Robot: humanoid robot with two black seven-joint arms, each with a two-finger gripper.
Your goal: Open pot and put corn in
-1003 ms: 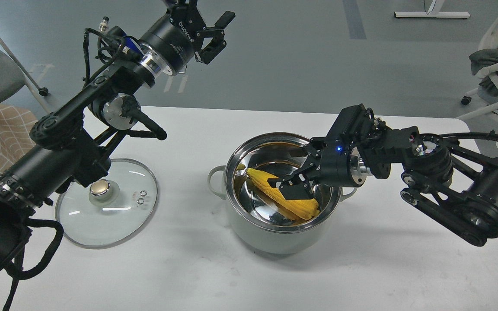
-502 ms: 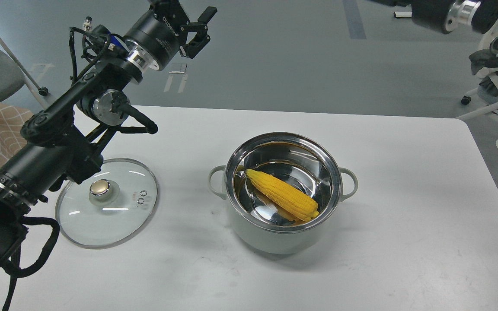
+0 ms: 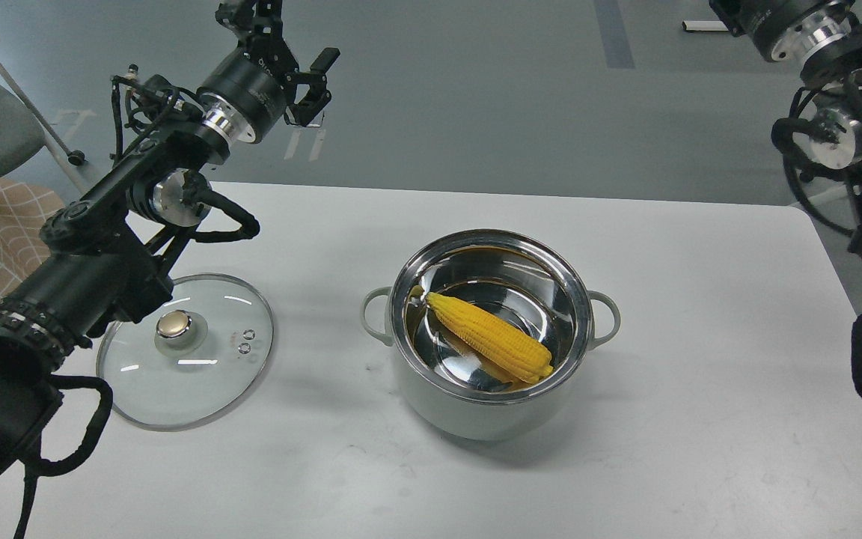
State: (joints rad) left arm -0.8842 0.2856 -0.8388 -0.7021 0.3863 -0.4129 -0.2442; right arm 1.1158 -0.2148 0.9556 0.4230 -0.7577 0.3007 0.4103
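White table [image 3: 700, 337] stands on grey floor [image 3: 491, 97], chairs at the room's edges. Left hand [image 3: 281, 45] hangs raised, fingers spread, holding nothing; well below-right of it, the corn [image 3: 489, 337] lies inside the open pot [image 3: 489, 408]. Glass lid [image 3: 185, 352] rests on the table beneath that arm.

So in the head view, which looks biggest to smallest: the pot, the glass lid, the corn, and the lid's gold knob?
1. The pot and the glass lid look about equally wide; I can't rank them, though the pot is bulkier.
2. The corn, shorter than the pot's opening.
3. The gold knob, smallest.
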